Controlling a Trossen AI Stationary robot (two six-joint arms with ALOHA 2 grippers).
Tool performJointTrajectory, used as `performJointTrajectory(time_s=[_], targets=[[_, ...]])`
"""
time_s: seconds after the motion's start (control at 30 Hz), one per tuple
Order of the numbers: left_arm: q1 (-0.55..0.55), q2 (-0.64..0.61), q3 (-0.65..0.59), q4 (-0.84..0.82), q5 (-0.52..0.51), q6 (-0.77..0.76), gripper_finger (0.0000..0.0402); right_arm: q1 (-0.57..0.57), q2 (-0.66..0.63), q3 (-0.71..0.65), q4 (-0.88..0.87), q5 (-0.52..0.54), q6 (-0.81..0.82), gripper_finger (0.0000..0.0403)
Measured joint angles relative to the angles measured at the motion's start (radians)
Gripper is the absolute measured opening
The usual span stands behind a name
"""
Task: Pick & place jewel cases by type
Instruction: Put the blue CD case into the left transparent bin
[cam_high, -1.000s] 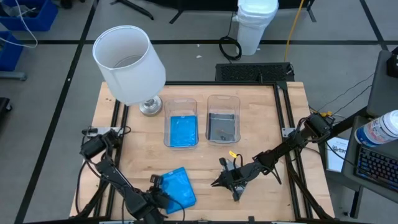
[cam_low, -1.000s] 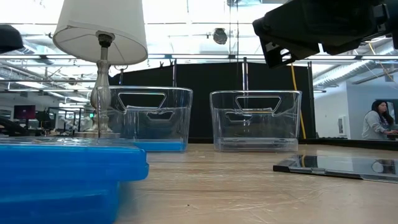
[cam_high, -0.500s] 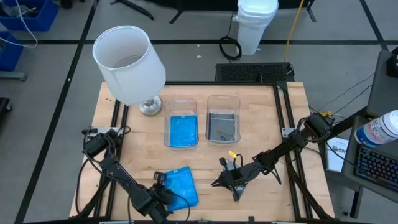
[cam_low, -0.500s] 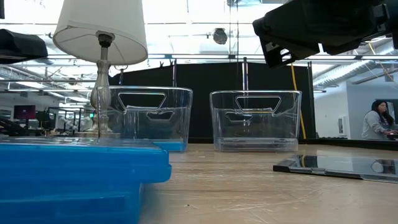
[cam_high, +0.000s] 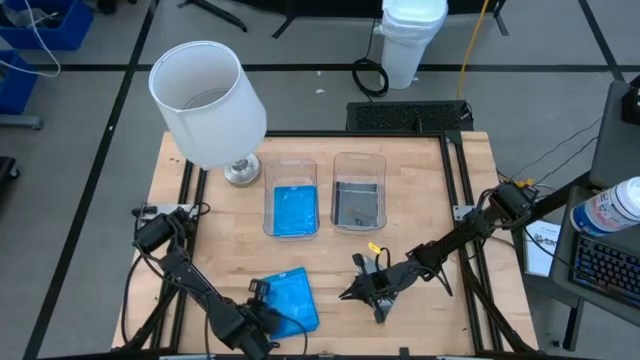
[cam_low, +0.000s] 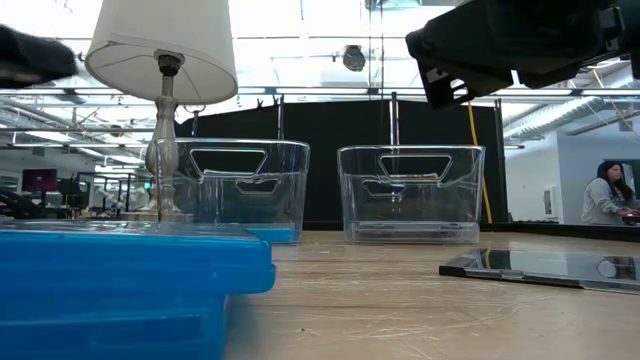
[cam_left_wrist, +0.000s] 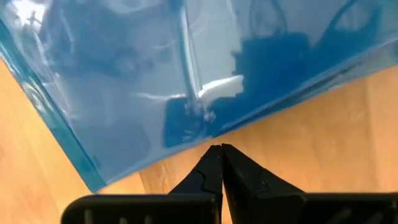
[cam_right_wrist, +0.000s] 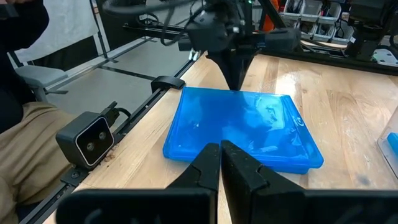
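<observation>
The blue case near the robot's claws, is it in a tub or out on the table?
Out. The blue case lies flat on the table, not in either tub. The left gripper, shut, sits at its edge.

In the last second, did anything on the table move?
Yes. The left hand, shut, nudged the blue jewel case along the table's front edge, a little toward the right arm, turning it slightly; over the last half second it stayed put. The right hand, shut, the two clear tubs and the lamp did not move.
</observation>
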Motion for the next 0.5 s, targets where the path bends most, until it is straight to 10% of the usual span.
performJointTrajectory(time_s=[0.5], targets=[[0.035, 0.0, -0.002, 0.003, -0.034, 0.019, 0.0012, 0.0, 0.0, 0.0, -0.012, 0.0, 0.018, 0.0008]])
